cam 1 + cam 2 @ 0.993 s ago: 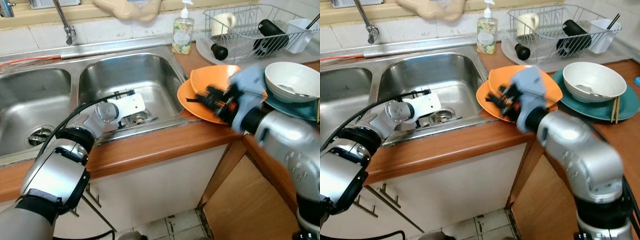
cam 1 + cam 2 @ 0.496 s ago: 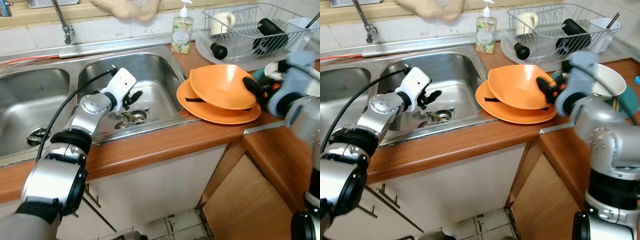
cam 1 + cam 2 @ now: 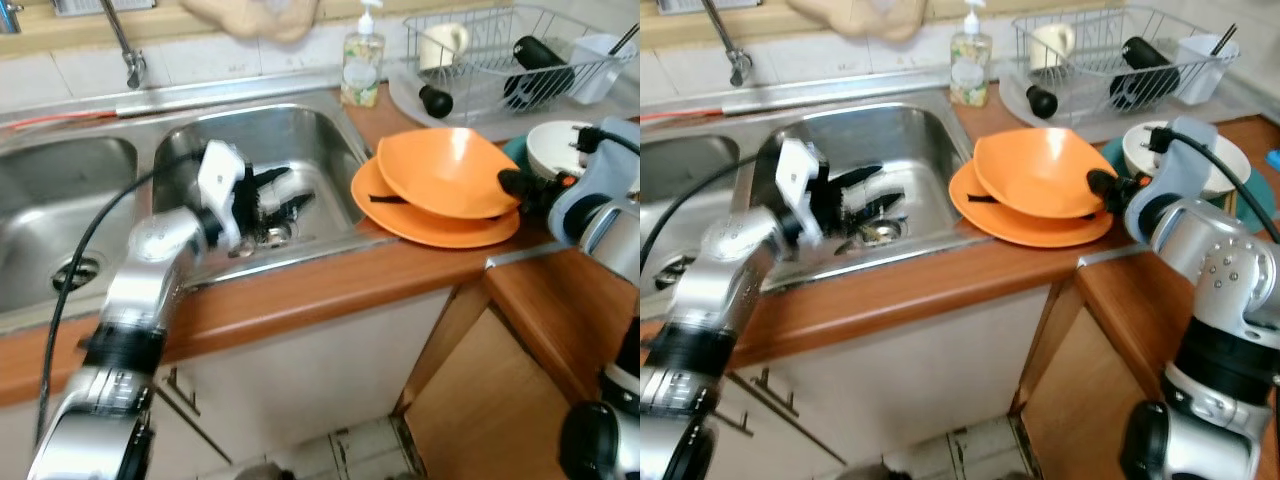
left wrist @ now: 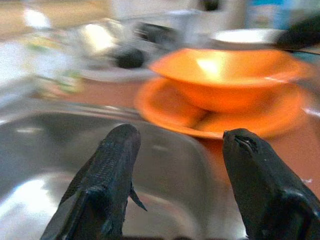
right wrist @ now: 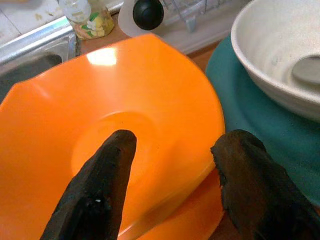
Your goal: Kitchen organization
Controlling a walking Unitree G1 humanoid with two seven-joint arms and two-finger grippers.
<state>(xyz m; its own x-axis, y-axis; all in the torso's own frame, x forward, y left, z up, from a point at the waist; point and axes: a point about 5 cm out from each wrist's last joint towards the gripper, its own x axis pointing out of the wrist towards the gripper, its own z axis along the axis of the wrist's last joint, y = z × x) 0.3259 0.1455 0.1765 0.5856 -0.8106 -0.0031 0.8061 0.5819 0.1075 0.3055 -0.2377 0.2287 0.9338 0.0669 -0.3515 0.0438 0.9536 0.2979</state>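
Straddling the glossy orange bowl's (image 5: 120, 125) rim — seemingly untouched — right gripper (image 5: 170, 145) spread wide; left gripper (image 4: 180, 140) also open, but over the sink.

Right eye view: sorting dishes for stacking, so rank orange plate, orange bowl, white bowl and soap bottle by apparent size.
1. Orange plate
2. Orange bowl
3. White bowl, partly hidden by the right arm, so unsure
4. Soap bottle, farther away

The left arm reaches forward with its wrist raised, and the left gripper (image 3: 278, 197) has both black fingers spread wide. The right arm bends inward at the elbow; the right gripper (image 3: 1105, 185) is likewise parted.
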